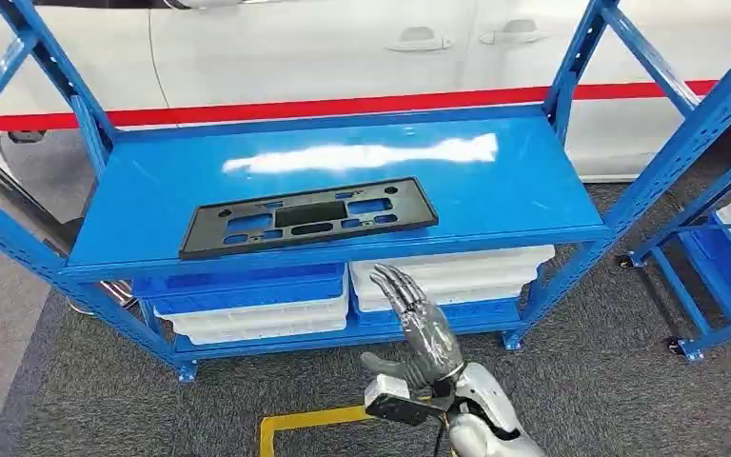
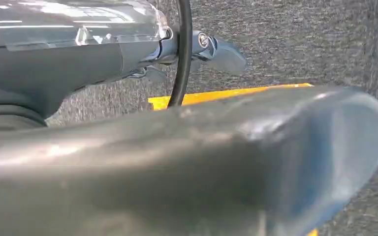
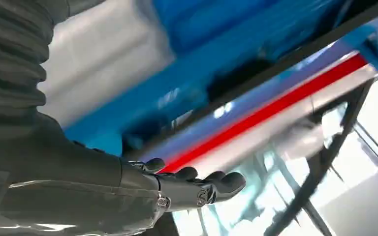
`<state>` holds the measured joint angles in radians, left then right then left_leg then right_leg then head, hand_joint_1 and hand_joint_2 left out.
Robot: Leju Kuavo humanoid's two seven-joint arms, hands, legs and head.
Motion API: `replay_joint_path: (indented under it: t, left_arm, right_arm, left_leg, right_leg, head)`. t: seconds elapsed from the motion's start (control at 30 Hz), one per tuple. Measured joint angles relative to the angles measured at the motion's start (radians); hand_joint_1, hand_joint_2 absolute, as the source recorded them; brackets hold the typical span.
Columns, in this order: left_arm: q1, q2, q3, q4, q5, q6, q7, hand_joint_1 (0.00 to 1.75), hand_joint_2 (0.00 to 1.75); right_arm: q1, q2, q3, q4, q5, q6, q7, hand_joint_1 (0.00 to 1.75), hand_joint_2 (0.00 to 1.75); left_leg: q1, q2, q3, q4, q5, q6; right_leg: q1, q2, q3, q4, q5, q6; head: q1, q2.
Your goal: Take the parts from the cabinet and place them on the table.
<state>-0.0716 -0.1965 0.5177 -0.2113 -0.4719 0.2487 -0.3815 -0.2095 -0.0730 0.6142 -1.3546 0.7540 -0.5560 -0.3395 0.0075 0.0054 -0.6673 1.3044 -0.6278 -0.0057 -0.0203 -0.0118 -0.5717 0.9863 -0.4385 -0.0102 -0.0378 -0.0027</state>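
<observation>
Black part [image 1: 309,217], blue shelf [image 1: 495,195], grey carpet [image 1: 609,381] w/ yellow tape [image 1: 309,419].

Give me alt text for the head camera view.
A black plastic part lies flat on a blue shelf, and the robot's right hand is raised below it, fingers apart, holding nothing. White trays sit underneath.

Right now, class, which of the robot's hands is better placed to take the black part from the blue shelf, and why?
The right hand: it is raised, open, just below the shelf's front edge near the black part. The left hand hangs over the carpet.
</observation>
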Motion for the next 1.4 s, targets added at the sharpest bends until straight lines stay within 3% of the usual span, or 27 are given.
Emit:
replay_joint_path:
  t: [0.07, 0.13, 0.17, 0.2, 0.23, 0.33, 0.4, 0.47, 0.53, 0.6, 0.63, 0.67, 0.7, 0.8, 0.83, 0.87, 0.97, 1.0, 1.03, 1.07, 1.13, 1.17, 1.2, 1.23, 1.27, 1.37, 1.4]
  left_arm:
    - [0.002, -0.002, 0.000, 0.000, -0.012, 0.000, 0.006, 0.00, 0.00]
    - [-0.002, -0.005, -0.002, 0.000, -0.025, 0.001, 0.014, 0.00, 0.00]
    - [-0.003, -0.008, -0.005, 0.000, -0.032, 0.001, 0.017, 0.00, 0.00]
    - [-0.006, -0.015, -0.008, 0.001, -0.039, 0.002, 0.021, 0.00, 0.00]
    - [-0.007, -0.016, -0.011, 0.001, -0.044, 0.003, 0.026, 0.00, 0.00]
    - [-0.008, -0.020, -0.022, 0.001, -0.059, 0.006, 0.035, 0.00, 0.00]
    - [-0.013, -0.025, -0.026, 0.001, -0.066, 0.006, 0.041, 0.00, 0.00]
    - [-0.018, -0.026, -0.029, 0.001, -0.071, 0.004, 0.047, 0.00, 0.00]
    - [-0.018, -0.027, -0.034, 0.001, -0.073, 0.005, 0.056, 0.00, 0.00]
    - [-0.019, -0.028, -0.039, 0.001, -0.074, 0.003, 0.062, 0.00, 0.00]
    - [-0.020, -0.028, -0.042, 0.001, -0.075, -0.002, 0.062, 0.00, 0.00]
    - [-0.021, -0.031, -0.043, 0.001, -0.075, -0.010, 0.062, 0.00, 0.00]
    - [-0.020, -0.043, -0.045, 0.003, -0.075, -0.017, 0.062, 0.00, 0.00]
    - [-0.027, -0.043, -0.047, 0.003, -0.080, -0.023, 0.063, 0.00, 0.00]
    - [-0.028, -0.045, -0.048, 0.003, -0.083, -0.024, 0.064, 0.00, 0.00]
    - [-0.027, -0.043, -0.048, 0.003, -0.084, -0.023, 0.064, 0.00, 0.00]
    - [-0.033, -0.044, -0.048, 0.003, -0.092, -0.021, 0.064, 0.00, 0.00]
    - [-0.032, -0.043, -0.048, 0.003, -0.094, -0.020, 0.065, 0.00, 0.00]
    - [-0.031, -0.043, -0.048, 0.003, -0.094, -0.019, 0.066, 0.00, 0.00]
    - [-0.029, -0.043, -0.048, 0.003, -0.094, -0.018, 0.067, 0.00, 0.00]
    - [-0.029, -0.039, -0.048, 0.003, -0.097, -0.013, 0.068, 0.00, 0.00]
    - [-0.030, -0.037, -0.048, 0.003, -0.098, -0.013, 0.068, 0.00, 0.00]
    - [-0.030, -0.043, -0.048, 0.004, -0.100, -0.013, 0.068, 0.00, 0.00]
    - [-0.031, -0.041, -0.048, 0.004, -0.103, -0.013, 0.068, 0.00, 0.00]
    - [-0.030, -0.040, -0.048, 0.004, -0.104, -0.013, 0.068, 0.00, 0.00]
    - [-0.030, -0.040, -0.048, 0.004, -0.113, -0.010, 0.070, 0.00, 0.00]
    - [-0.030, -0.040, -0.048, 0.004, -0.114, -0.007, 0.071, 0.00, 0.00]
  right_arm:
    - [-0.004, -0.061, 0.034, 0.000, 0.143, -0.091, 0.008, 0.00, 1.75]
    - [0.001, -0.119, 0.046, -0.019, 0.320, -0.125, -0.013, 0.00, 1.75]
    - [0.003, -0.146, 0.045, -0.034, 0.395, -0.132, -0.033, 0.00, 1.75]
    - [0.006, -0.170, 0.042, -0.049, 0.454, -0.134, -0.055, 0.00, 1.75]
    - [0.011, -0.184, 0.035, -0.063, 0.497, -0.135, -0.073, 0.00, 1.75]
    - [0.017, -0.196, 0.006, -0.082, 0.557, -0.137, -0.110, 0.00, 1.75]
    - [0.017, -0.191, -0.008, -0.087, 0.583, -0.139, -0.116, 0.00, 1.75]
    - [0.018, -0.168, -0.020, -0.089, 0.593, -0.141, -0.091, 0.00, 1.75]
    - [0.013, -0.153, -0.018, -0.085, 0.593, -0.141, -0.044, 0.00, 1.75]
    - [0.008, -0.146, -0.017, -0.079, 0.593, -0.141, -0.042, 0.00, 1.75]
    - [0.005, -0.145, -0.017, -0.075, 0.593, -0.141, -0.043, 0.00, 1.75]
    - [-0.001, -0.146, -0.017, -0.071, 0.593, -0.141, -0.044, 0.00, 1.75]
    - [-0.009, -0.145, -0.017, -0.066, 0.592, -0.141, -0.045, 0.00, 1.75]
    - [-0.021, -0.140, -0.017, -0.051, 0.582, -0.144, -0.049, 0.00, 1.75]
    - [-0.023, -0.140, -0.017, -0.046, 0.580, -0.145, -0.050, 0.00, 1.75]
    - [-0.025, -0.140, -0.017, -0.040, 0.578, -0.145, -0.050, 0.00, 1.75]
    - [-0.042, -0.140, -0.017, -0.022, 0.564, -0.145, -0.047, 0.00, 1.75]
    - [-0.045, -0.141, -0.017, -0.012, 0.558, -0.145, -0.044, 0.00, 1.75]
    - [-0.045, -0.143, -0.017, -0.006, 0.554, -0.145, -0.041, 0.00, 1.75]
    - [-0.045, -0.143, -0.016, 0.000, 0.547, -0.145, -0.037, 0.00, 1.75]
    - [-0.055, -0.143, -0.011, 0.015, 0.529, -0.145, -0.027, 0.00, 1.75]
    - [-0.060, -0.143, -0.008, 0.021, 0.521, -0.145, -0.023, 0.00, 1.75]
    - [-0.065, -0.143, -0.005, 0.027, 0.513, -0.145, -0.019, 0.00, 1.75]
    - [-0.066, -0.143, -0.003, 0.030, 0.506, -0.145, -0.016, 0.00, 1.75]
    - [-0.069, -0.139, -0.001, 0.033, 0.495, -0.145, -0.013, 0.00, 1.75]
    - [-0.075, -0.121, 0.001, 0.046, 0.472, -0.145, -0.001, 0.00, 1.75]
    - [-0.077, -0.118, 0.001, 0.048, 0.464, -0.145, 0.000, 0.00, 1.75]
  left_leg:
    - [0.007, 0.001, -0.007, -0.026, 0.056, -0.008]
    - [0.015, 0.001, 0.059, -0.191, 0.164, -0.020]
    - [0.020, -0.001, 0.081, -0.248, 0.176, -0.027]
    - [0.008, -0.014, 0.083, -0.264, 0.164, -0.018]
    - [0.011, -0.018, 0.077, -0.256, 0.165, 0.006]
    - [0.006, -0.023, 0.076, -0.257, 0.170, 0.035]
    - [0.002, -0.027, 0.075, -0.257, 0.175, 0.049]
    - [-0.007, -0.029, 0.072, -0.257, 0.176, 0.056]
    - [-0.022, -0.031, 0.072, -0.257, 0.176, 0.063]
    - [-0.039, -0.033, 0.075, -0.257, 0.176, 0.071]
    - [-0.050, -0.036, 0.078, -0.258, 0.176, 0.074]
    - [-0.054, -0.037, 0.080, -0.260, 0.176, 0.078]
    - [-0.057, -0.033, 0.077, -0.261, 0.177, 0.079]
    - [-0.038, -0.031, 0.077, -0.270, 0.181, 0.071]
    - [-0.045, -0.029, 0.086, -0.282, 0.186, 0.065]
    - [-0.048, -0.031, 0.086, -0.267, 0.180, 0.064]
    - [-0.030, -0.029, 0.015, -0.125, 0.091, 0.024]
    - [-0.017, -0.027, -0.027, -0.042, 0.057, 0.008]
    - [-0.006, -0.025, -0.044, -0.009, 0.054, -0.005]
    - [0.005, -0.022, -0.039, -0.025, 0.076, -0.020]
    - [0.030, -0.017, 0.030, -0.166, 0.162, -0.056]
    - [0.043, -0.015, 0.064, -0.243, 0.183, -0.074]
    - [0.032, -0.033, 0.050, -0.213, 0.158, -0.078]
    - [0.032, -0.035, 0.051, -0.219, 0.161, -0.040]
    - [0.033, -0.035, 0.045, -0.212, 0.158, -0.019]
    - [0.030, -0.037, 0.043, -0.212, 0.163, 0.003]
    - [0.030, -0.037, 0.044, -0.213, 0.165, 0.012]
  right_leg:
    - [-0.008, -0.002, 0.006, 0.004, -0.007, 0.010]
    - [-0.021, -0.006, 0.016, 0.015, -0.019, 0.027]
    - [-0.022, -0.008, 0.016, 0.020, -0.026, 0.038]
    - [-0.016, -0.006, 0.013, 0.033, -0.031, 0.047]
    - [-0.014, -0.009, 0.013, 0.030, -0.029, 0.051]
    - [-0.024, -0.014, 0.016, 0.025, -0.028, 0.059]
    - [-0.023, -0.009, -0.015, 0.098, -0.082, 0.052]
    - [-0.015, -0.004, -0.094, 0.267, -0.160, 0.045]
    - [-0.004, -0.002, -0.139, 0.350, -0.170, 0.030]
    - [0.016, -0.001, -0.102, 0.262, -0.102, -0.001]
    - [0.029, 0.000, -0.063, 0.180, -0.058, -0.027]
    - [0.049, -0.001, -0.023, 0.093, -0.026, -0.064]
    - [0.053, -0.012, -0.011, 0.072, -0.046, -0.096]
    - [0.066, -0.012, -0.002, 0.041, -0.030, -0.107]
    - [0.063, -0.013, 0.011, 0.014, -0.019, -0.112]
    - [0.047, -0.025, 0.032, -0.022, 0.000, -0.089]
    - [0.027, -0.028, 0.042, -0.042, 0.009, -0.069]
    - [0.015, -0.032, 0.042, -0.041, 0.005, -0.050]
    - [0.006, -0.034, 0.043, -0.039, 0.003, -0.037]
    - [-0.006, -0.034, 0.043, -0.034, -0.001, -0.021]
    - [-0.034, -0.035, 0.038, -0.006, -0.019, 0.013]
    - [-0.045, -0.035, 0.033, 0.017, -0.032, 0.033]
    - [-0.038, -0.034, 0.025, 0.034, -0.043, 0.050]
    - [-0.039, -0.029, 0.016, 0.058, -0.050, 0.056]
    - [-0.039, -0.029, 0.016, 0.055, -0.048, 0.056]
    - [-0.048, -0.017, 0.013, 0.055, -0.048, 0.054]
    - [-0.044, -0.013, 0.000, 0.086, -0.071, 0.049]
  head:
    - [0.000, 0.000]
    - [0.000, 0.000]
    - [0.000, 0.000]
    - [0.000, 0.000]
    - [0.000, 0.000]
    - [0.001, 0.000]
    - [0.000, 0.000]
    - [0.000, 0.000]
    - [0.000, 0.000]
    - [0.000, 0.000]
    - [0.000, 0.000]
    - [0.000, 0.000]
    - [-0.007, 0.000]
    - [-0.006, 0.000]
    - [-0.006, 0.000]
    - [-0.006, 0.000]
    - [-0.006, 0.000]
    - [-0.006, 0.000]
    - [-0.006, 0.000]
    - [-0.006, 0.000]
    - [-0.006, 0.000]
    - [-0.006, 0.000]
    - [-0.008, 0.000]
    - [-0.007, 0.000]
    - [-0.007, 0.000]
    - [-0.007, 0.000]
    - [-0.006, 0.000]
